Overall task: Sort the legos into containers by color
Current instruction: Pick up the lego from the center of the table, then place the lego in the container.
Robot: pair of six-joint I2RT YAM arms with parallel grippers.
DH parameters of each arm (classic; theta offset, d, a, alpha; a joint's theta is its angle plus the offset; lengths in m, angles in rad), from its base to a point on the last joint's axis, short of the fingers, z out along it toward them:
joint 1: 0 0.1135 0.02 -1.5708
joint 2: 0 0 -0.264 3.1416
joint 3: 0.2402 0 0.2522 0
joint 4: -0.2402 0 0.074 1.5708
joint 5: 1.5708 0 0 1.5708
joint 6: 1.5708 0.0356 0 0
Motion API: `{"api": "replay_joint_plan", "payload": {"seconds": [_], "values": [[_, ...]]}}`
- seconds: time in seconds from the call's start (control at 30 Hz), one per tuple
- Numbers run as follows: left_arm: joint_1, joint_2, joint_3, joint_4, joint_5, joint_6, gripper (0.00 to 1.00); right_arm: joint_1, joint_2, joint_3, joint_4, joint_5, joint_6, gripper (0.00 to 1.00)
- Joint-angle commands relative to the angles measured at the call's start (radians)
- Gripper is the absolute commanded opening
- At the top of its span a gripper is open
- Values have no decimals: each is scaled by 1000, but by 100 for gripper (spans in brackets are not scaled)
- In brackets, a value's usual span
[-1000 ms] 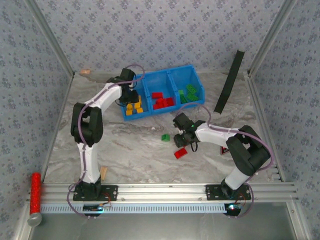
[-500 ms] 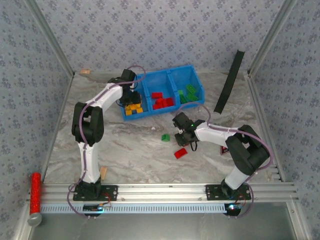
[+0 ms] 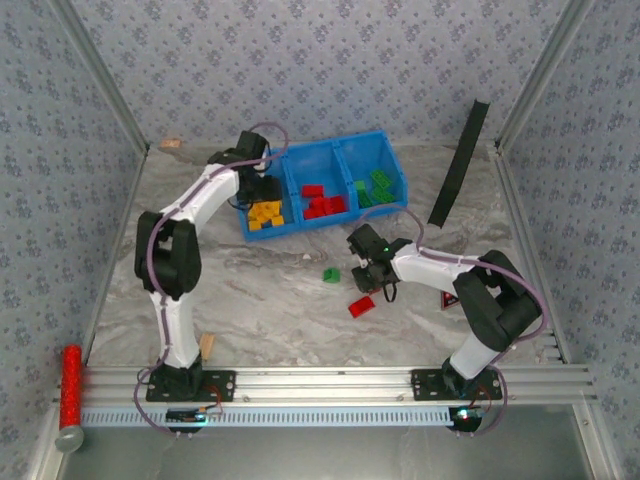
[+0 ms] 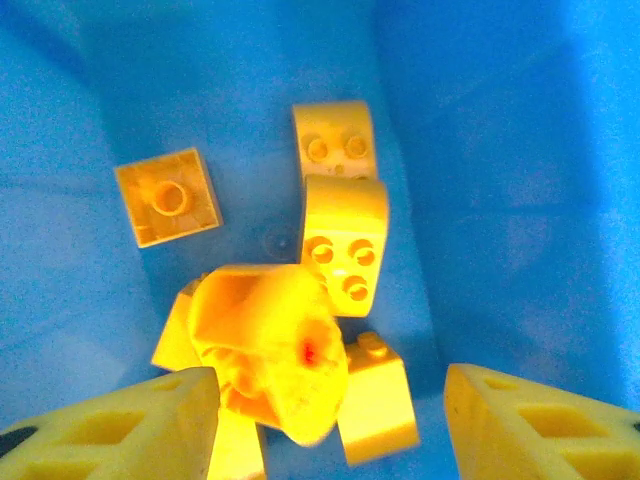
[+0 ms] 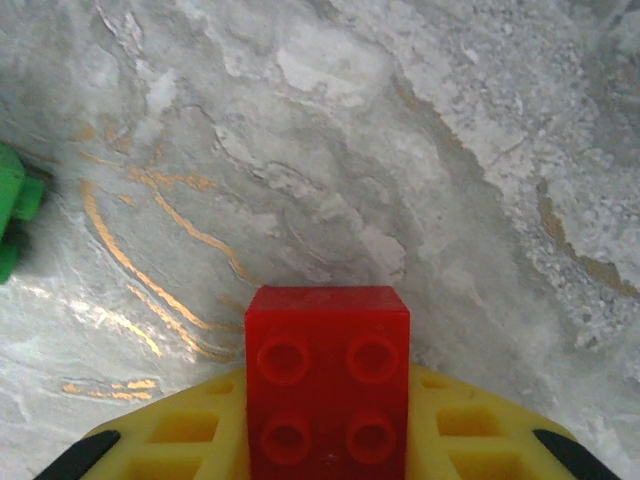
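Note:
The blue bin [image 3: 345, 148] stands at the back with three compartments. Yellow legos [image 3: 266, 214] lie in the left one, red legos [image 3: 322, 202] in the middle, green legos [image 3: 378, 188] in the right. My left gripper [image 4: 330, 392] hangs open over the left compartment [image 4: 480, 200], above several yellow bricks [image 4: 345, 245] and a blurred yellow piece [image 4: 270, 360] that lies free between the fingers. My right gripper [image 5: 328, 385] is shut on a red 2x2 brick [image 5: 328, 350] just above the marble table. On the table lie a green brick [image 3: 331, 275] and a red brick [image 3: 361, 306].
A black strip [image 3: 459, 163] leans against the back right wall. A tan wooden block [image 3: 208, 346] sits beside the left arm's base, and a long red cylinder [image 3: 71, 385] lies on the front rail at the left. The green brick [image 5: 12, 220] shows left of the right gripper.
The left gripper has opened over the left compartment and the yellow piece has left its fingers. The right gripper has closed on the red brick.

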Motion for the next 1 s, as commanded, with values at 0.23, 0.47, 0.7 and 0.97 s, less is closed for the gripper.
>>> {"api": "replay_joint_plan", "payload": {"seconds": [0.23,0.47,0.7,0.97], "values": [[-22,-289,-73,-59,-12,72,65,-35,-69,153,-142,-25,-35,29],[-51,-508,-265,-97,1,102,67,-60,-54,355,-216,-27,-94,28],[-168,-765,-532,-84,4,180,77,-88,81,623,-225,-24,-169,28],[-258,-1024,-795,51,24,141,83,-82,315,945,-229,-54,-196,27]]}}
